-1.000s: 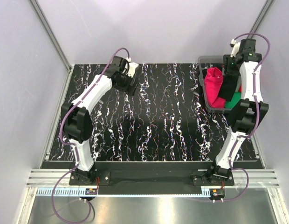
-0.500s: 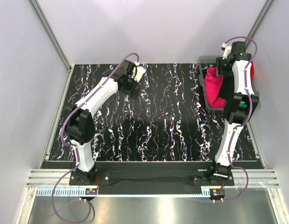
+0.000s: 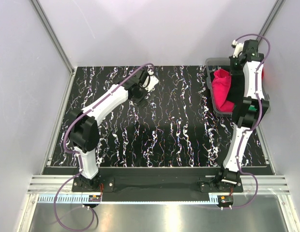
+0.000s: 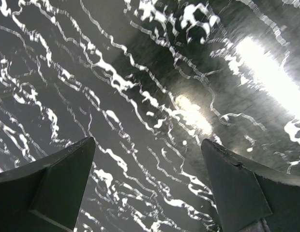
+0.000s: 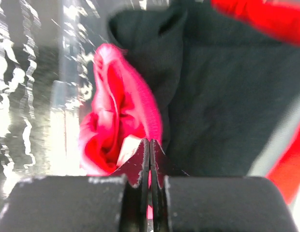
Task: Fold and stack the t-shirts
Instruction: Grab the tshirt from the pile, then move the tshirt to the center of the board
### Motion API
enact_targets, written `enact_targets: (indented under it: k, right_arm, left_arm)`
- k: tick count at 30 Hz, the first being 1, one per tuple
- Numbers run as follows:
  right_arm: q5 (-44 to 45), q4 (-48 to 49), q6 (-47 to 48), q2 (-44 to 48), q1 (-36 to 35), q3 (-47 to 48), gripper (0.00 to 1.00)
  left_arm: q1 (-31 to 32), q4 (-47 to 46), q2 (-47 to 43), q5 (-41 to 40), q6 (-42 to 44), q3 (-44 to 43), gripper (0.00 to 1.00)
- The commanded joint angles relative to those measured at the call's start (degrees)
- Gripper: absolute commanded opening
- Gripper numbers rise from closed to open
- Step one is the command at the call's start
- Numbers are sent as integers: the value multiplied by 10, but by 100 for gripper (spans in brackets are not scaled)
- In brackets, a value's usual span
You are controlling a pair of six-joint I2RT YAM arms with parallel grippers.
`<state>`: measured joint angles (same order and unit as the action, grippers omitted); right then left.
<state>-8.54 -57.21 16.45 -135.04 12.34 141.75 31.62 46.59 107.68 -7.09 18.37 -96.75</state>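
A crimson-pink t-shirt stands bunched up in the grey bin at the table's back right. It shows in the top view as a pink heap. My right gripper hangs over the bin and is shut, a sliver of pink cloth pinched between its fingers. A black t-shirt lies beside the pink one, and a red t-shirt shows at the top edge. My left gripper is open over the bare marbled table, near the back middle, holding nothing.
The black table with white veins stretches between the two arms. Grey walls and metal frame posts close in the back and sides. The bin's wall shows to the left of the pink cloth.
My right gripper has closed on the pink t-shirt in the bin. The left arm has barely moved, its gripper open.
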Motion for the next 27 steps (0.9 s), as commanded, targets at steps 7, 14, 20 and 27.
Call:
enact_targets:
  k: [7, 14, 20, 27]
  right_arm:
    - [-83, 87, 67, 205, -13, 97, 0]
    - [-54, 167, 228, 272, -120, 93, 0]
    - [-55, 276, 253, 272, -220, 141, 0]
    - [-70, 347, 302, 248, -337, 158, 0]
  left_arm:
    - [-27, -34, -36, -38, -10, 30, 99]
    - [-99, -28, -20, -29, -61, 21, 99]
    - [-154, -26, -36, -6, -88, 40, 99]
    - [-188, -28, -58, 3, -107, 81, 99]
